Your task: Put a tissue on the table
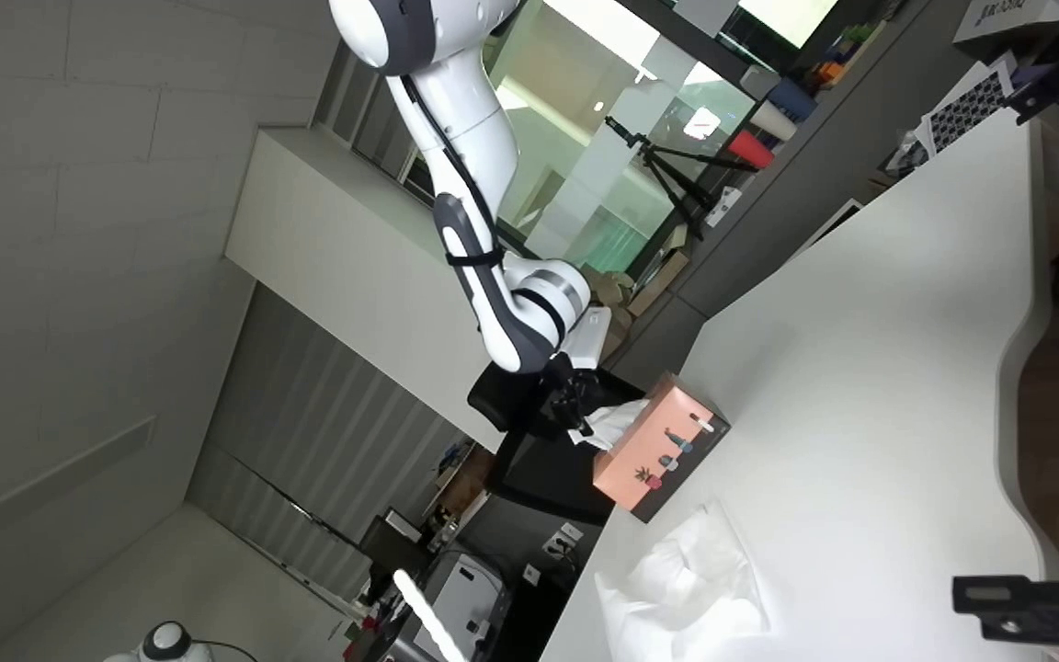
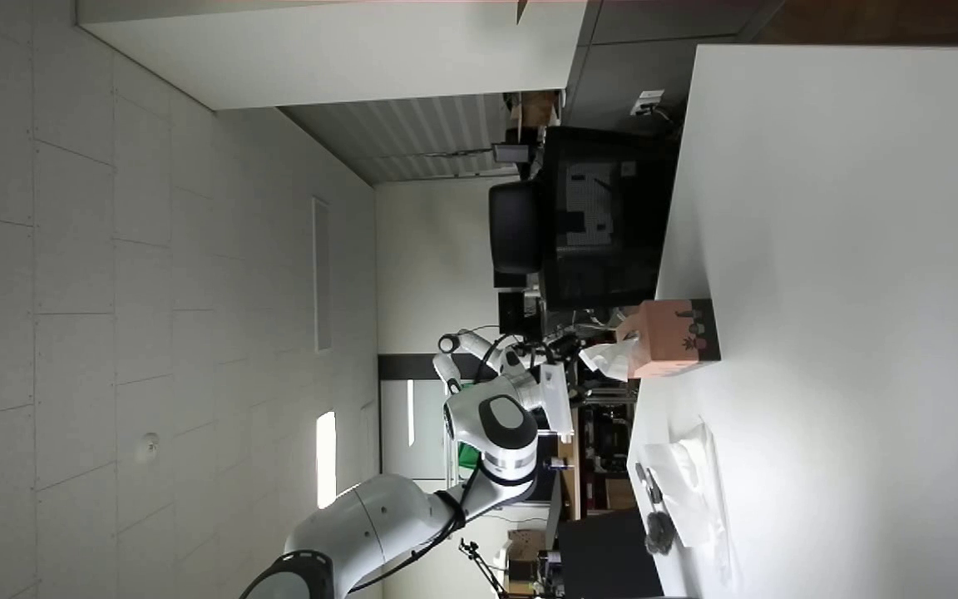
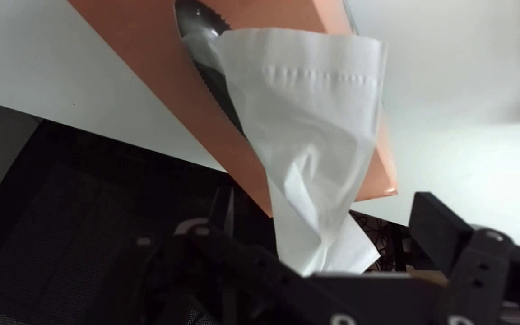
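No text, label, brand, number or sign readable, dark lettering on a white box at two o'clock in an exterior view, close to that view's upper edge, slanted, too small and blurred to make out

Near the matt black jaws, the tissue is showing thin, soft paper, creased through its middle and dimpled near one edge. Farther from the jaws, the tissue box is looking like smooth printed card, glossy clear film is glinting at its top, and the white tabletop is appearing smooth with a soft sheen.
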Robot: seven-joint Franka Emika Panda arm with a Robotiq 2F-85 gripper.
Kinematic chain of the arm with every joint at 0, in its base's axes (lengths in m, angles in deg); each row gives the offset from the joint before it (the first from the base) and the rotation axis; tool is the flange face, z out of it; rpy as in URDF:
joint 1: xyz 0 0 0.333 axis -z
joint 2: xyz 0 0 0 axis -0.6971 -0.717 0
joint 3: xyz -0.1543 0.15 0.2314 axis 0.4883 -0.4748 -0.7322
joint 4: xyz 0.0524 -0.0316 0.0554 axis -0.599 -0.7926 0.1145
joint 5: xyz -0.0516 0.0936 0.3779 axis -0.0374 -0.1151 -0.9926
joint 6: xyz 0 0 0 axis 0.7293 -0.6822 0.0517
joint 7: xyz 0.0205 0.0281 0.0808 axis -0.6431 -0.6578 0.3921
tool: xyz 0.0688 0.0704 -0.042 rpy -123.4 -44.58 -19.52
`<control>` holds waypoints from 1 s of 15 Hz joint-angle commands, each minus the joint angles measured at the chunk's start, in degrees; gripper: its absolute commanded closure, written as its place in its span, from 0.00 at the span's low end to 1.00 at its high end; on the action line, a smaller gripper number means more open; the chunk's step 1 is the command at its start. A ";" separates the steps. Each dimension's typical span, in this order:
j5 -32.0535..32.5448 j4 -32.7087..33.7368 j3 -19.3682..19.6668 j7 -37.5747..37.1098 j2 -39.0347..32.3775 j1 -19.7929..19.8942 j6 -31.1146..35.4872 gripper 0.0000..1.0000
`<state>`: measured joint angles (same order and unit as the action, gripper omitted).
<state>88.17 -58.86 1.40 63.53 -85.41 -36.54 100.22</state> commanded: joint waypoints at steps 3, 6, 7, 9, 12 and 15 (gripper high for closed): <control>1.65 2.01 4.89 -3.37 -2.40 -3.51 2.03 0.00; 2.87 2.18 9.95 -4.73 -3.02 -7.35 3.45 0.00; 3.47 2.22 12.21 -5.32 -3.11 -9.08 4.16 0.00; 4.40 2.28 16.11 -6.63 -3.35 -12.12 5.47 0.00; 5.37 2.31 20.98 -8.10 -3.50 -16.16 6.20 0.00; 6.01 2.47 22.79 -8.41 -3.52 -17.90 4.71 0.26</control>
<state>91.89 -58.17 21.73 58.58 -87.93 -52.60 106.00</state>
